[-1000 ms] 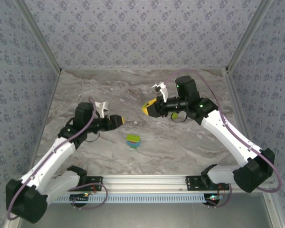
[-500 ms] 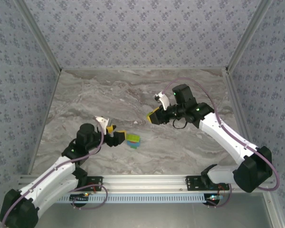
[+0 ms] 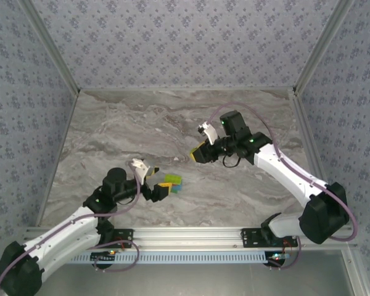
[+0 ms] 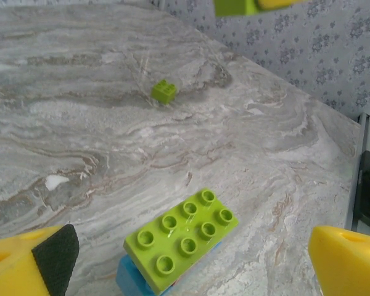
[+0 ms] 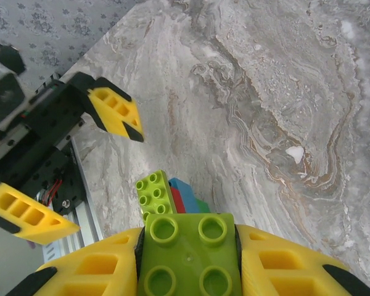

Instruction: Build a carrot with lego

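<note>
I can read no writing, label, brand, number or sign anywhere here.
</note>
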`<state>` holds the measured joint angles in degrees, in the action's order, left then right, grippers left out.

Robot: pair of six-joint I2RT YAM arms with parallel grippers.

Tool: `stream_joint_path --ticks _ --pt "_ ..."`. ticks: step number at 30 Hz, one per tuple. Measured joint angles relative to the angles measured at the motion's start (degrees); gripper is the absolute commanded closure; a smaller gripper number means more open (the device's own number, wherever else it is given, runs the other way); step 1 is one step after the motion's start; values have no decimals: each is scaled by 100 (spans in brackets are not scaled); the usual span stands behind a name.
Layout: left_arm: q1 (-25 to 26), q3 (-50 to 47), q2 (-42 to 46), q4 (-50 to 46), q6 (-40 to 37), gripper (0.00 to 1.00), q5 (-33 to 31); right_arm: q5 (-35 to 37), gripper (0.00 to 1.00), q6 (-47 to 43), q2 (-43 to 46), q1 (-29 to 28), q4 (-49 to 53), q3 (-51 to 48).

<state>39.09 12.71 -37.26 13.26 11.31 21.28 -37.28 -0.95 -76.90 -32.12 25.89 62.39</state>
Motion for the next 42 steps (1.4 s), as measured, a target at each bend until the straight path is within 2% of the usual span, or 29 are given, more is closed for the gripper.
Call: stream_joint_path --ticks 5,14,22,29,35,38,42 --pt "310 2 160 -118 -282 3 -251 -50 78 0 -68 0 -98 -144" --pt "684 208 -1034 -199 -686 3 -695 -157 78 -48 -81 13 -197 -175" --pt "710 332 -1491 22 -1047 3 -1211 -258 78 -63 -68 24 -236 -197" --pt "710 675 -2389 66 -1259 3 -1115 -260 78 -107 50 28 -232 -254" --pt "710 800 -2553 68 -1349 3 -1005 -262 78 -107 66 39 -234 -258" --pt "710 804 -2555 68 -1373 8 -949 -264 78 -107 66 39 -234 -258" --pt "710 837 -2634 63 -1421 21 -833 -267 78 -107 66 39 -234 -258"
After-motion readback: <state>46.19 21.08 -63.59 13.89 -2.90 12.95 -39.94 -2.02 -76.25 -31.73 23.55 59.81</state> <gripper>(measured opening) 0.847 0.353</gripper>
